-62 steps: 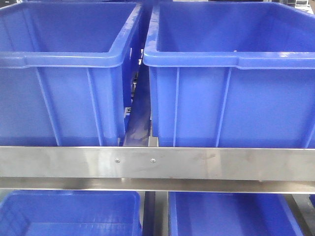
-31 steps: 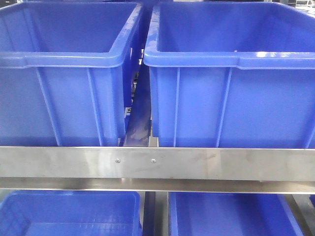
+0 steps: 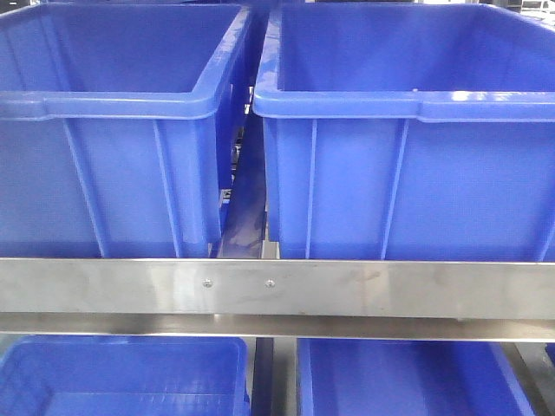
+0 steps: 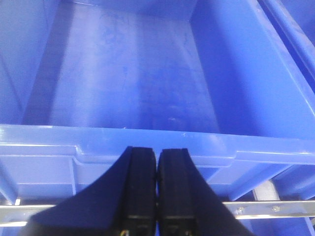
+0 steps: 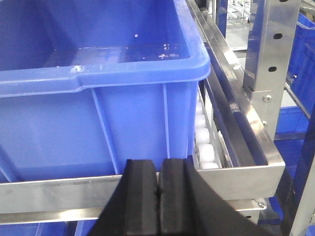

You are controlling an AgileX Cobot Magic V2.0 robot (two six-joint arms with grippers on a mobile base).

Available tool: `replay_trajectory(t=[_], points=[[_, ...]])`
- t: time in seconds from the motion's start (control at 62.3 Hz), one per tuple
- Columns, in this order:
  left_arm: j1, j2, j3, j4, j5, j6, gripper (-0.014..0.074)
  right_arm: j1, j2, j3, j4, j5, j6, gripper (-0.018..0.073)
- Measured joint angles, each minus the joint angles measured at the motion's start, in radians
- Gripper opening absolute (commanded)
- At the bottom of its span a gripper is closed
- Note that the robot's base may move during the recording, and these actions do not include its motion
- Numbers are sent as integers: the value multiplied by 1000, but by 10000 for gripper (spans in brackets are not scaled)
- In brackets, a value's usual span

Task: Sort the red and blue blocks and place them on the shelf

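Observation:
No red or blue block shows in any view. The shelf fills the front view: its steel front rail [image 3: 277, 288] carries two small screws, and two big blue bins [image 3: 104, 130] [image 3: 408, 130] stand on it. My left gripper [image 4: 157, 152] is shut with nothing between its fingers, hovering before the near rim of a bin [image 4: 133, 83] whose floor looks bare. My right gripper [image 5: 158, 164] is also shut and holds nothing, level with the shelf rail [image 5: 59, 194] below the right bin [image 5: 98, 73].
White rollers [image 5: 204, 142] run beside the right bin, inside a steel side rail [image 5: 236, 113]. A perforated steel post [image 5: 268, 44] rises at the right. More blue bins [image 3: 121, 377] [image 3: 408, 377] sit on the tier below.

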Motion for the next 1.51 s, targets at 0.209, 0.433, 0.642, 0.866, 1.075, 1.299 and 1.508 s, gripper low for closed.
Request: replay_trajectory(t=[0.209, 0.433, 0.642, 0.866, 1.075, 1.299, 1.508], points=[[0, 0, 0, 0, 0, 0, 134, 0, 0, 0, 0, 0, 0, 57], [-2, -13, 0, 38, 0, 8, 134, 0, 0, 0, 0, 0, 0, 57], [78, -169, 48, 44, -4, 10, 134, -2, 0, 0, 0, -2, 0, 57], [178, -415, 178, 49, -8, 10, 134, -5, 0, 0, 0, -2, 0, 57], [197, -633, 348, 49, -8, 10, 134, -5, 0, 0, 0, -2, 0, 57], [197, -767, 474, 38, 1, 10, 134, -5, 0, 0, 0, -2, 0, 57], [197, -766, 474, 44, -42, 10, 134, -5, 0, 0, 0, -4, 0, 57]])
